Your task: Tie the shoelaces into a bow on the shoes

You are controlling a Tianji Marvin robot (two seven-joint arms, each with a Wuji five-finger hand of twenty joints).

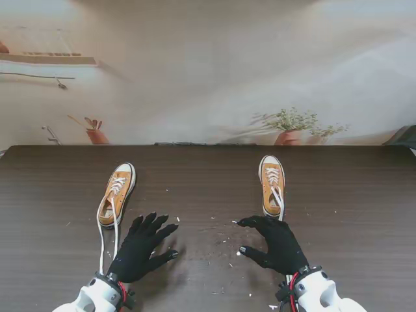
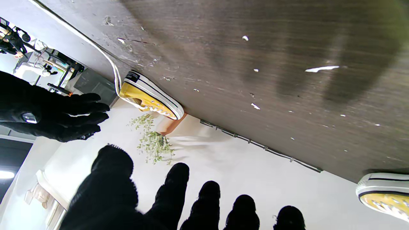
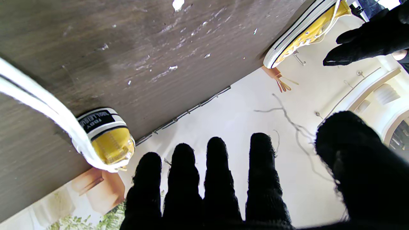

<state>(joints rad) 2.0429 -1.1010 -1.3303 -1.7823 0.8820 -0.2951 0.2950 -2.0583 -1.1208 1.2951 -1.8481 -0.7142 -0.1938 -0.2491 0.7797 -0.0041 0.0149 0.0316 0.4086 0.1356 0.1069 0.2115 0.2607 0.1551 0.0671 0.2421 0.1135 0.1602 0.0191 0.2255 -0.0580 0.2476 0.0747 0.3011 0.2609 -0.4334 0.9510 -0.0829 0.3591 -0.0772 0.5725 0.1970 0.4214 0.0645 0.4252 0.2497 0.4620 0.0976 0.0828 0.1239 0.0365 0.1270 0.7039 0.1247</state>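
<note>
Both hands spread, left hand point(image 1: 142, 249), right hand point(image 1: 276, 244) perhaps hiding lace point(image 1: 279, 199) ends, shoes point(image 1: 117, 193) untied.

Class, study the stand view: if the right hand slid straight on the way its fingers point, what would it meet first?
Probably bare table: the right hand's fingers aim left of the right shoe, toward the far edge. Height is unclear.

Yellow shoes point(image 1: 117, 195), white laces point(image 1: 114, 218), dark woodgrain table point(image 1: 208, 175), black robot hand point(image 1: 142, 247)
</note>
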